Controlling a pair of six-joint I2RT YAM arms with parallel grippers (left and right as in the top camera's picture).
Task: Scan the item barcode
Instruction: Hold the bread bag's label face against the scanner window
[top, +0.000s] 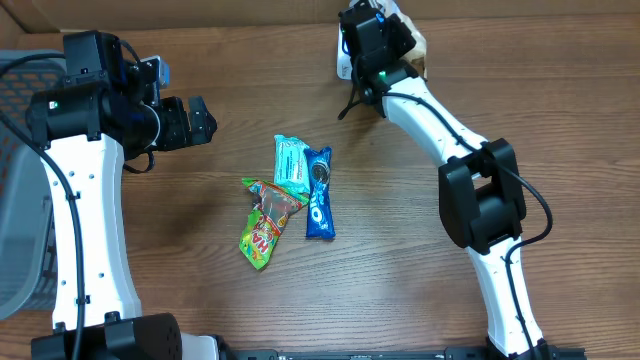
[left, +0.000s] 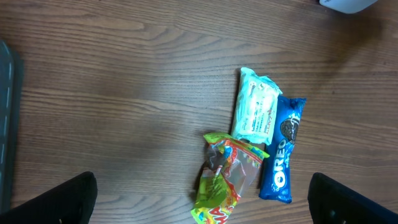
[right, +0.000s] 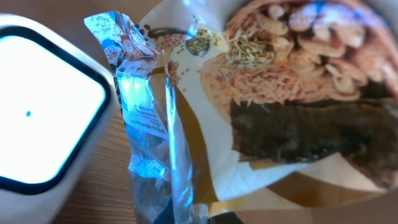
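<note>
Grippers are standing in opposite states. The right gripper (top: 395, 45) is clenching a snack packet (right: 292, 93) at the far edge of the table (top: 400, 290), its jaws pressed together on the wrapper. The packet is showing a picture of food on a pale background. In the right wrist view its crinkled, shiny sealed edge is pointing toward the scanner (right: 43, 106). The scanner, a white box with rounded corners, is sitting just beside the packet, and its flat face is glowing bright white. Whether the two are touching I cannot tell, and the small print on the seal is too blurred to read.

The left gripper (top: 203, 120) is hanging over the left part of the table, its fingers (left: 59, 202) spread wide and holding nothing. Three other packets are lying in the middle of the table, well apart from the scanner. A mint packet (top: 291, 163) and a blue cookie packet (top: 319, 193) are lying side by side and touching. A green candy packet (top: 265, 225) is touching the mint packet's near end. A grey basket (top: 20, 180) is standing at the left edge.
</note>
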